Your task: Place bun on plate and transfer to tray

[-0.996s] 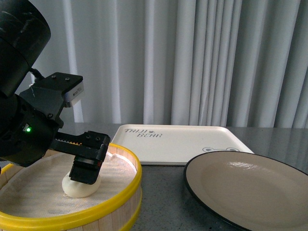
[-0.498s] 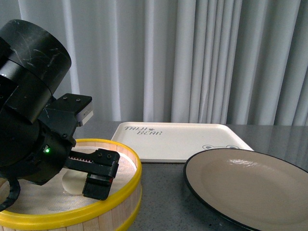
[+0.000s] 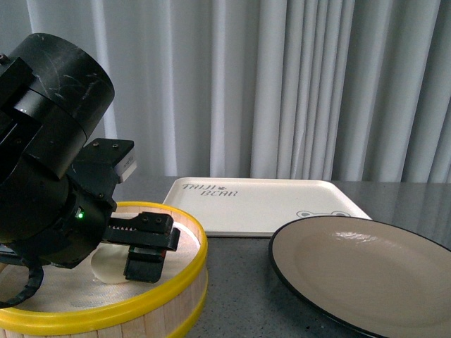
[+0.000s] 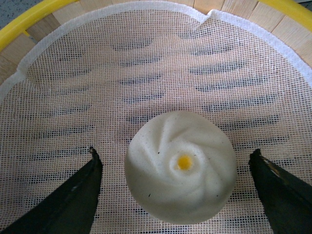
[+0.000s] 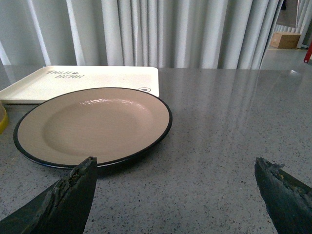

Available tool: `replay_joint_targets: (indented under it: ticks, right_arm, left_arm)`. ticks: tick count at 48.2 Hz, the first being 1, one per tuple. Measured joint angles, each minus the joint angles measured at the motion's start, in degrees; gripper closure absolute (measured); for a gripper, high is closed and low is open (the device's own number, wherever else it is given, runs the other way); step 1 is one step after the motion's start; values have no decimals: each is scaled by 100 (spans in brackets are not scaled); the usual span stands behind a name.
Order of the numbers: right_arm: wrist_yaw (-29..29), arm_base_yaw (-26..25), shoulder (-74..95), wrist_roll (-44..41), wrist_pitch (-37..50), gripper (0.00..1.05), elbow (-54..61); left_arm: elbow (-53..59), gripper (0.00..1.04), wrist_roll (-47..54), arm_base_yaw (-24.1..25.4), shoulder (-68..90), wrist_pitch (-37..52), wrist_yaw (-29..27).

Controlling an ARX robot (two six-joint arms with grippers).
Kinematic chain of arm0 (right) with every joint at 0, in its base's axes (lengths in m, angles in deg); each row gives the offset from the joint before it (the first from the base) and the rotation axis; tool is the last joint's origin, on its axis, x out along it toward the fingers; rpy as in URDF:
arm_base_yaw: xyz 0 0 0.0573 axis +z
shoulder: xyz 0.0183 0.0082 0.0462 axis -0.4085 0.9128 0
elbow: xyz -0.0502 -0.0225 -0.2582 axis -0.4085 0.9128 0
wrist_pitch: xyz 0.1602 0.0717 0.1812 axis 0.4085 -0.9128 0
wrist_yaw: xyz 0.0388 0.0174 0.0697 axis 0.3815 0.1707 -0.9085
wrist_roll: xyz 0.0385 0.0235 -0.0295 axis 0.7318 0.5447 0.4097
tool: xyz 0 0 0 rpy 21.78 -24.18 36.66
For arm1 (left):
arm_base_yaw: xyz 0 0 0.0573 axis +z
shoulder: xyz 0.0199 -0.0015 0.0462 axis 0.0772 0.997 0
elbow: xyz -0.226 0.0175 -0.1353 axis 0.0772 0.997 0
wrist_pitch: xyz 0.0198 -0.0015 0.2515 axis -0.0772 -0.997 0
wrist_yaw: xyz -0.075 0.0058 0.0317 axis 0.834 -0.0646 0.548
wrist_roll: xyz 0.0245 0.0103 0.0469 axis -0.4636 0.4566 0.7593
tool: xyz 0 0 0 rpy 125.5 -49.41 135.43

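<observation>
The bun (image 4: 180, 165) sits in the steamer basket (image 4: 29, 24), squarely between the left fingers (image 4: 73, 200) — spread wide, clear of it on both sides. The right fingers (image 5: 68, 195), also spread, hover near the plate (image 5: 92, 124) — well apart from the bun.

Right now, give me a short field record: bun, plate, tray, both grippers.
bun: in the steamer basket, on its mesh liner
plate: empty, on the table
tray: empty, just behind the plate
left gripper: open, fingers either side of the bun, not touching
right gripper: open, empty, facing the plate
</observation>
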Motion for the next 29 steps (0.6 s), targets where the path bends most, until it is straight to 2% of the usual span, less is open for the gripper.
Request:
replay_joint_targets:
  ticks: [5,13,19,23,29]
  right_arm:
    - [0,0,0,0,2,9,0]
    - [0,0,0,0,0,9,0]
    - [0,0,0,0,0,9,0]
    - [0,0,0,0,0,9,0]
    - [0,0,0,0,0,9,0]
  left_arm:
    - [2,44,-72,-2,35,22,-2]
    - [9,68,-125,-15,33,127,24]
    - [-131,91,-203,-4,-39,50,79]
    - [-313,100,-208,9,-136,26,144]
    - [-662,100,-205,-70,-181,247,293]
